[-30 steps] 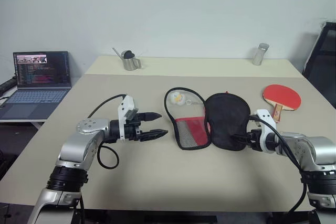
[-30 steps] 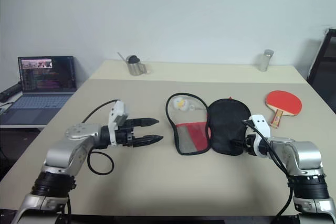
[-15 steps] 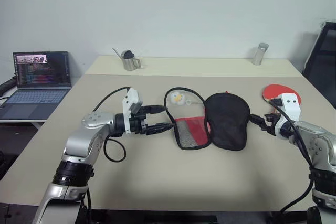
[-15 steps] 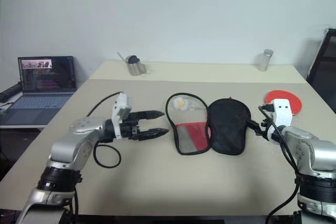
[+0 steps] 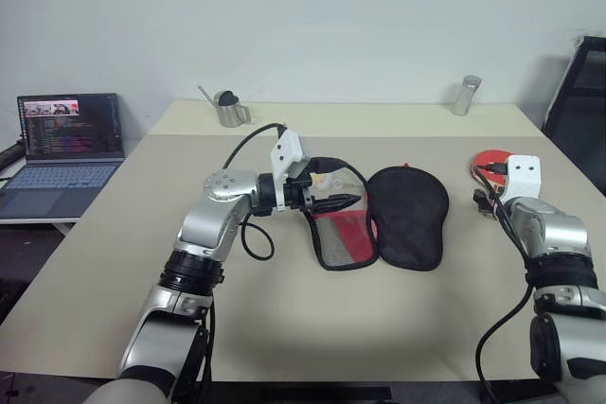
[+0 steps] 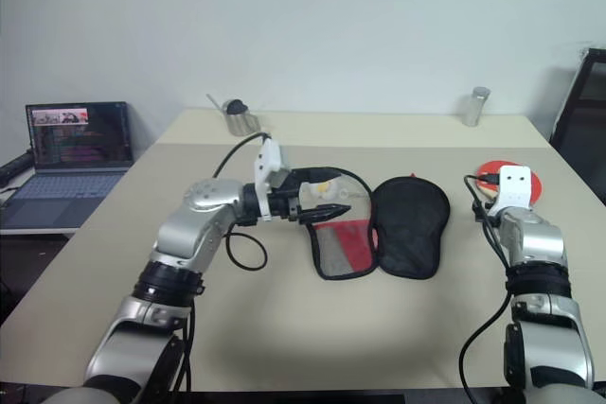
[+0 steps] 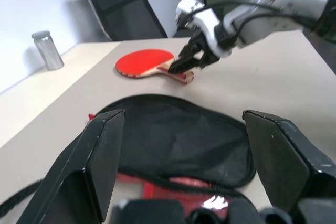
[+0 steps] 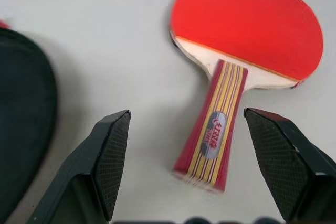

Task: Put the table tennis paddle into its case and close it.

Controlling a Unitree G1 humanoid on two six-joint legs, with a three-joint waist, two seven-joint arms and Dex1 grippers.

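The case lies unzipped and spread flat mid-table, its black half (image 5: 408, 218) on the right and its red mesh half (image 5: 343, 234) on the left. My left gripper (image 5: 343, 201) hovers open above the far end of the red mesh half, pointing right, holding nothing; in its wrist view the left gripper (image 7: 182, 124) has the black half (image 7: 178, 140) between its fingers. The table tennis paddle (image 8: 247, 24) lies flat on the table to the right of the case, handle (image 8: 212, 129) toward me. My right gripper (image 8: 188, 124) is open, with a finger on either side of the handle and apart from it.
A metal pitcher (image 5: 227, 109) and a metal cylinder (image 5: 461, 95) stand at the table's far edge. A laptop (image 5: 64, 134) sits on a lower surface to the left, a black chair (image 5: 578, 101) at the right. A small white-yellow object (image 5: 327, 180) lies on the mesh half.
My left gripper moved right and up, from beside the case to above its red half. My right gripper left the black half's right edge and swung out to the paddle's handle.
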